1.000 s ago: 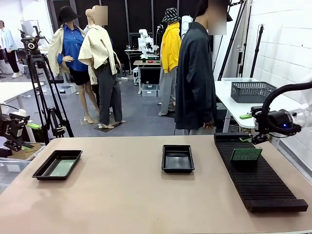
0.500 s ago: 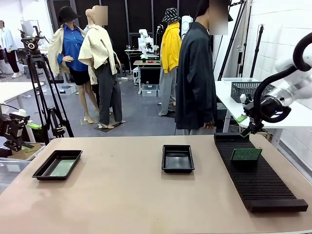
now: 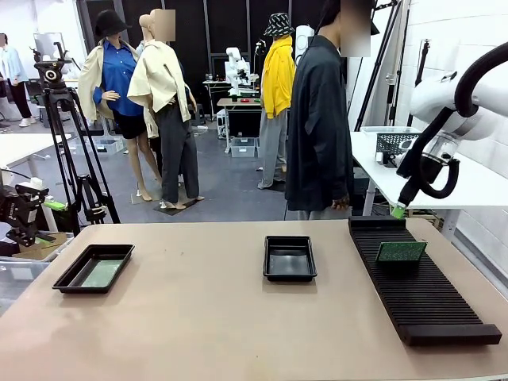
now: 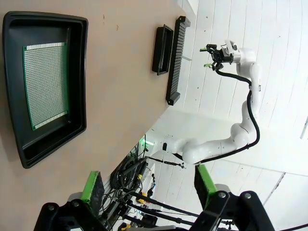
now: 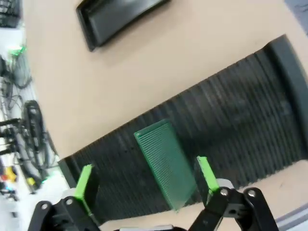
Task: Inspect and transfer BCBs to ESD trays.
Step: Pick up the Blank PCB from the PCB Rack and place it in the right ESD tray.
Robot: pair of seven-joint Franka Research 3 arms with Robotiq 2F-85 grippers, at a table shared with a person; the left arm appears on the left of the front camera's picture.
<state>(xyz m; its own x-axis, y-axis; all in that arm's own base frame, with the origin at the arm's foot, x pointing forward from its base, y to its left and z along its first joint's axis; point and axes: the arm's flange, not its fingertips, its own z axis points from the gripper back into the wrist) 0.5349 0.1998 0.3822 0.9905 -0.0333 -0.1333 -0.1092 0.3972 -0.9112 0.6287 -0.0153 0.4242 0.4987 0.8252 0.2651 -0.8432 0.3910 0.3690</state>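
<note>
Jaws apart on your left gripper [image 4: 148, 182] and right gripper [image 5: 146, 177], both empty; one BCB [image 3: 401, 252] stands in the slotted rack [image 3: 429, 302].

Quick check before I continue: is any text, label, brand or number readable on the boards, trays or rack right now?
No text can be read anywhere.
Flat BCB in the left tray: only a hole grid, no print.
Standing BCB in the rack: blurred, no marking legible.
Middle tray: plain black, no label visible.
</note>
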